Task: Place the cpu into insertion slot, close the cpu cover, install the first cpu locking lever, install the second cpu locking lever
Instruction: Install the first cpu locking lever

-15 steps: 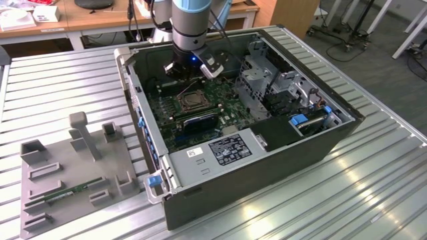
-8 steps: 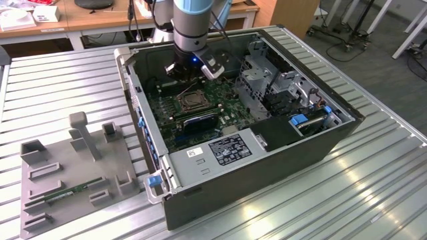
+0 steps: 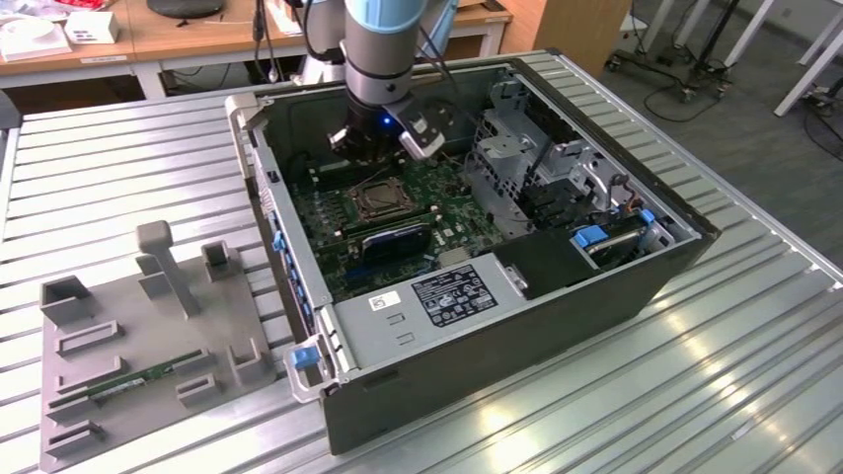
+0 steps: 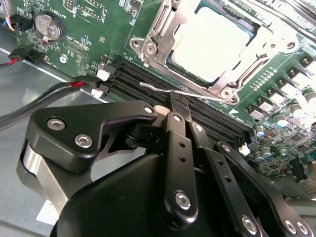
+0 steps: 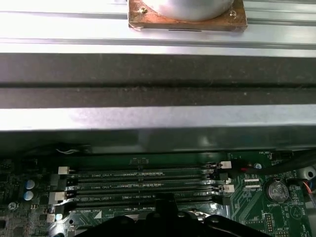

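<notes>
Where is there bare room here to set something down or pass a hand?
Free: the ribbed metal table at the exterior view's right of the black computer case, and its stretch above the grey slotted fixture tray in that view. Crowded: inside the case, where the black pincer sits over the green circuit board beside the silvery square cpu.

Even overhead room light fills the exterior view, laying pale glare patches on the ribbed silvery metal table (image 3: 764, 365). The open dark computer case (image 3: 527, 336) is shadowed inside. In the second wrist view, glare whitens the small square silvery cpu (image 4: 210, 39).
</notes>
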You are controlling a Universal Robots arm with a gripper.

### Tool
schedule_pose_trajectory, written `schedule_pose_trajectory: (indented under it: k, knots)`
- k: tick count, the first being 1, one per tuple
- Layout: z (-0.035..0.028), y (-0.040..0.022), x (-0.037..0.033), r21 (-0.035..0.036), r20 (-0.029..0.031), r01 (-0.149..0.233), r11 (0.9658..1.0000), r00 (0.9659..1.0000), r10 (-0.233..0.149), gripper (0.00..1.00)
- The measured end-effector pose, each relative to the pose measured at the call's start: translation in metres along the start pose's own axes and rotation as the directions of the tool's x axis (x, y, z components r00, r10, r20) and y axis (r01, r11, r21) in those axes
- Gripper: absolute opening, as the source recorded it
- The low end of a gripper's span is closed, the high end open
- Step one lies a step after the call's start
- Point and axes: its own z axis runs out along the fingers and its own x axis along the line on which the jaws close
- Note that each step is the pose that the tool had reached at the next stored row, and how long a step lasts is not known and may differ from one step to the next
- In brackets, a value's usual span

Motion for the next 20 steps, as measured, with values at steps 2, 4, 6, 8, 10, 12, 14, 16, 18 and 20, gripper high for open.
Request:
schedule_pose_trajectory:
  k: [2, 4, 6, 8, 10, 12, 14, 16, 18, 20]
  knots:
    - [0.0013, -0.0003, -0.0008, 0.0, 0.0, 0.0, 1.0, 1.0, 0.0, 0.11]
    - [0.0026, -0.0007, -0.0014, 0.0001, 0.0, 0.0, 1.0, 1.0, 0.0, 0.11]
    - [0.004, -0.001, -0.002, 0.0, 0.0, 0.0, 1.0, 1.0, 0.0, 0.11]
    - [0.0054, -0.0014, -0.0026, 0.0, 0.0001, 0.0, 1.0, 1.0, 0.0, 0.11]
    - [0.0068, -0.0018, -0.0031, 0.0, 0.0002, -0.001, 1.0, 1.0, 0.001, 0.11]
    - [0.0082, -0.0022, -0.0036, 0.0001, 0.0002, -0.001, 1.0, 1.0, 0.001, 0.11]
    - [0.0095, -0.0025, -0.004, 0.0, 0.0003, -0.001, 1.0, 1.0, 0.001, 0.11]
    - [0.0106, -0.0029, -0.0045, 0.0001, 0.0003, -0.001, 1.0, 1.0, 0.001, 0.11]
    - [0.0117, -0.0031, -0.0049, 0.0001, 0.0004, -0.001, 1.0, 1.0, 0.001, 0.11]
    - [0.0127, -0.0034, -0.0053, 0.0, 0.0004, -0.001, 1.0, 1.0, 0.001, 0.11]
